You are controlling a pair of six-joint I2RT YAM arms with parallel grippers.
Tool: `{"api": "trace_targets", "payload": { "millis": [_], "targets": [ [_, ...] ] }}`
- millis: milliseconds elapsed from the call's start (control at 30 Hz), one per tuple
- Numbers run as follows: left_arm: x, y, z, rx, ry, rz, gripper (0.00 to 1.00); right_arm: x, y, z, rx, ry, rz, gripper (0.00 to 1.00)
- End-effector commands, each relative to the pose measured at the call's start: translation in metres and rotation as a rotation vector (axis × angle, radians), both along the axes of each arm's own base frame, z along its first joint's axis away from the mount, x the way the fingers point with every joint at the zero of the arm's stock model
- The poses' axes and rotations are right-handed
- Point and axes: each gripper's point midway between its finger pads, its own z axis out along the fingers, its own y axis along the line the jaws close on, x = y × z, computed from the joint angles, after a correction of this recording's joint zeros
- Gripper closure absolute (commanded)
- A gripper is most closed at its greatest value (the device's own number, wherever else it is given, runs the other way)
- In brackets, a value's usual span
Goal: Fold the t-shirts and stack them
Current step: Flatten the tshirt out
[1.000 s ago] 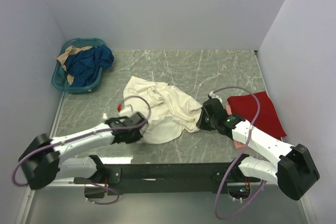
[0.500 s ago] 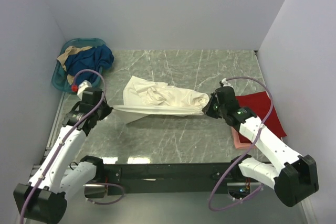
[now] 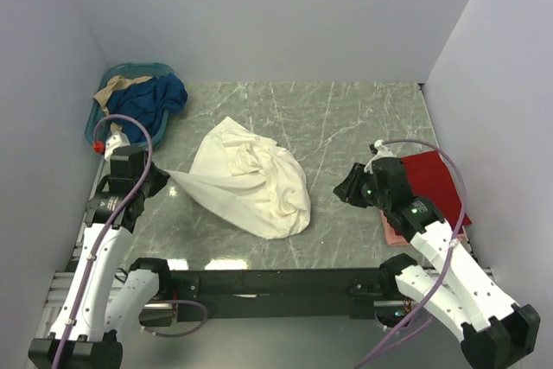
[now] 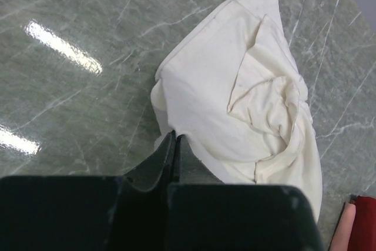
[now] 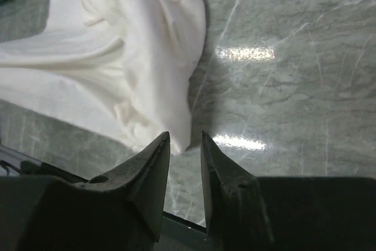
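The large cream-white cloth t-shirt lies bunched in the middle of the grey marbled table. One corner is drawn taut toward the left edge, where the left gripper pinches it tight, probably to spread it. The right gripper hangs partly open and empty beside the flat red cloth t-shirt at the right edge.

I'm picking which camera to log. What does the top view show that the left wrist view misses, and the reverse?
Only the top view: the teal basket of clothes, and the right claw, apart from the cream shirt. Only the left wrist view: up close, the left claw shut on that shirt's edge. Both: the cream shirt, the red shirt and the marble table.
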Motion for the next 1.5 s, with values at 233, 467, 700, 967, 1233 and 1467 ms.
{"api": "trace_targets", "payload": {
  "millis": [233,467,700,967,1233,1467],
  "targets": [
    [0.001,-0.014,-0.013,-0.069,-0.002,-0.050,0.99,0.019,0.088,0.012,-0.166,-0.020,0.249,0.64],
    [0.001,-0.016,-0.014,-0.070,-0.003,-0.070,0.99,0.020,0.151,-0.008,-0.349,-0.025,0.389,0.64],
    [0.002,-0.019,-0.012,-0.073,-0.014,-0.088,0.99,-0.001,0.175,-0.067,-0.507,0.070,0.502,0.64],
    [0.002,-0.022,-0.013,-0.079,-0.018,-0.108,0.99,0.012,0.168,-0.097,-0.613,0.069,0.444,0.62],
    [0.003,-0.024,-0.013,-0.078,-0.020,-0.123,0.99,0.011,0.164,-0.128,-0.675,0.108,0.457,0.60],
    [0.003,-0.023,-0.012,-0.072,-0.020,-0.123,0.99,0.027,0.146,-0.119,-0.743,0.090,0.344,0.75]
  ]
}}
